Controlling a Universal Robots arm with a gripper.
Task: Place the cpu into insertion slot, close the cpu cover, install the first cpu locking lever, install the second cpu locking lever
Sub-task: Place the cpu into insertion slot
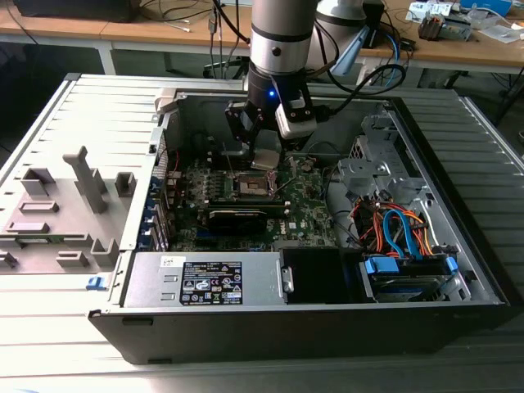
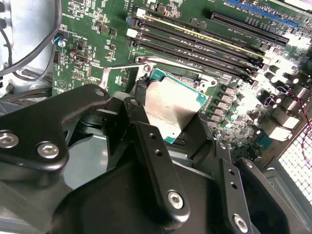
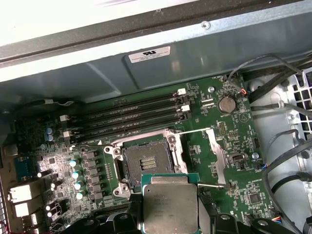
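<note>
End effector [image 3: 170, 223] gripping one cpu [image 3: 170, 204], near one uncovered insertion slot [image 3: 146, 163]

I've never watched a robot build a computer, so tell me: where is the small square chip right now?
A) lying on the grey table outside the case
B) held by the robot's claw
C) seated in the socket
B: the claw pinches the chip, and the socket shows a bare dark centre.

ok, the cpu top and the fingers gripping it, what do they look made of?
cpu: metal lid, dull silvery-grey satin with soft glare, over a green board edge. fingers: matte black, bolted with bright screws; anodised metal or hard plastic, can't tell.
</note>
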